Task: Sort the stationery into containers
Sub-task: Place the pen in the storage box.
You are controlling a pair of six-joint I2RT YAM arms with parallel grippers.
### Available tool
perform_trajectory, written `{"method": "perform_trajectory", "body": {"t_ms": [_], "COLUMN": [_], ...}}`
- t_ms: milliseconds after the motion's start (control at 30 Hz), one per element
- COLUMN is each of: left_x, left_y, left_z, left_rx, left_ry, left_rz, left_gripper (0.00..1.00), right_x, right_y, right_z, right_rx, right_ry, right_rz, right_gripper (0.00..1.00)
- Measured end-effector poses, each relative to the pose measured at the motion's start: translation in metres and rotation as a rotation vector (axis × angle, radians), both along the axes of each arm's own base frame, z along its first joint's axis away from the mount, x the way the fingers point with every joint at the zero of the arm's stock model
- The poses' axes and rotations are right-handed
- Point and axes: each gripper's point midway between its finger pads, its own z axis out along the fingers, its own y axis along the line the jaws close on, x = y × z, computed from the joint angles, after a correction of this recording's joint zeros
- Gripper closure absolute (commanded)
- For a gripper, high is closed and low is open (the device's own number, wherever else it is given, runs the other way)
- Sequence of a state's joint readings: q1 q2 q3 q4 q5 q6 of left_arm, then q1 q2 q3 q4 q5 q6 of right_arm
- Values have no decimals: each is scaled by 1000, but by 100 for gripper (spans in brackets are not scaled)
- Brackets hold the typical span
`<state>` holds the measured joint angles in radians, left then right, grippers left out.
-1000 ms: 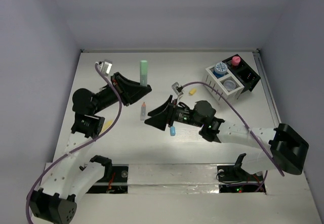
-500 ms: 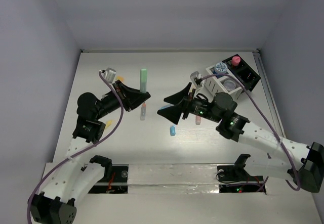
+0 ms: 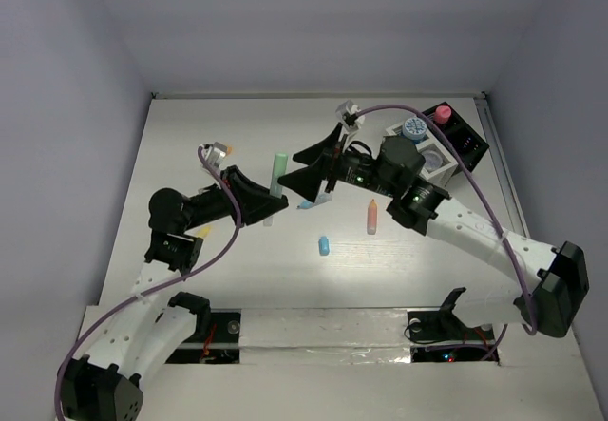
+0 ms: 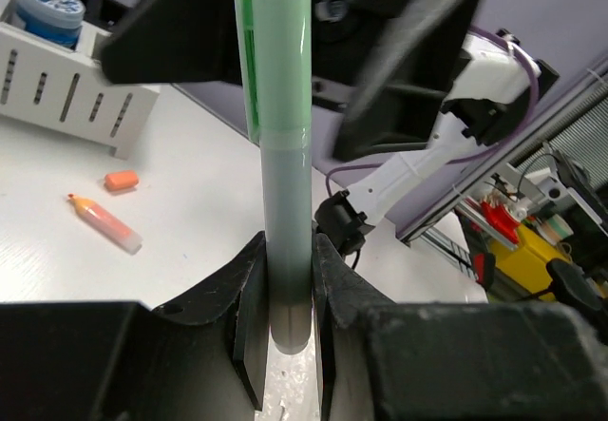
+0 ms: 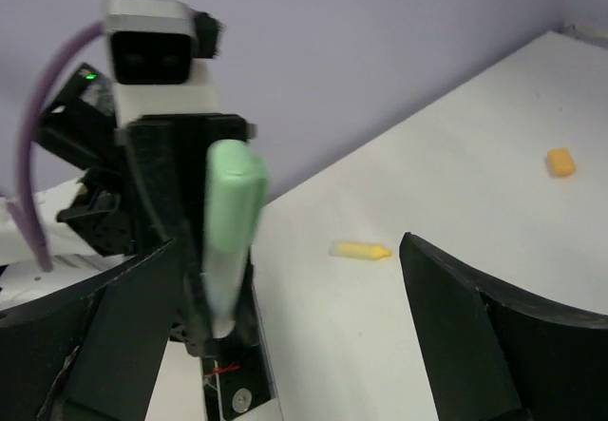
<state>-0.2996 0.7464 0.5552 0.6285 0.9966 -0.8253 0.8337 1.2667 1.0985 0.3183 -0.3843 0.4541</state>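
Mint marker [image 4: 285, 155] gripped by left end effector [image 4: 288, 283].

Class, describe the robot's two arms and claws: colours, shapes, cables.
The left arm and right arm have white perforated links, black joints and a purple cable each. The left claw and right claw are black, with two broad wedge-shaped fingers.

No words, brands, numbers or signs can be read in any view. One marking is a pale printed pattern on the lid of the blue jar [image 3: 412, 127], which stands in the white half of the organizer [image 3: 407, 160] at the far right of the table. In the left wrist view it is too small and too blurred to make out as letters.
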Motion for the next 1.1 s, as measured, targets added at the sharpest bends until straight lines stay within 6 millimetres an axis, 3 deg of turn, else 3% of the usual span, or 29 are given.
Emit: {"method": "perform_trajectory", "body": {"t_ms": [200, 333, 500, 700, 767, 800, 900, 1033, 1100], "left_x": [-6, -8, -9, -5, -4, -3, 3, 12, 16], "left_y": [-1, -2, -2, -3, -3, -3, -2, 1, 5], "left_z": [-1, -3, -3, -8, -10, -11, -17, -26, -29], "left_rx": [-6, -4, -2, 10, 16, 21, 53, 118, 157], "left_ry": [-1, 4, 4, 4, -7, -11, 6, 33, 28], "left_rz": [-32, -45, -52, -48, -41, -36, -4, 55, 99], "left_gripper": [100, 100, 100, 100, 88, 65, 21, 1, 1], "right_x": [-2, -6, -7, -14, -14, -13, -6, 23, 48], "right_y": [13, 18, 26, 30, 30, 30, 29, 14, -6], "right_z": [-20, -16, -9, -9, -9, -9, -11, -12, -10], "right_rx": [-27, -14, 8, 24, 28, 26, 21, 21, 31], "right_ry": [58, 68, 74, 114, 128, 131, 129, 136, 142], "right_rz": [78, 121, 161, 209, 208, 203, 163, 47, -48], "right_gripper": [18, 27, 46, 93, 100, 100, 100, 100, 100]}}
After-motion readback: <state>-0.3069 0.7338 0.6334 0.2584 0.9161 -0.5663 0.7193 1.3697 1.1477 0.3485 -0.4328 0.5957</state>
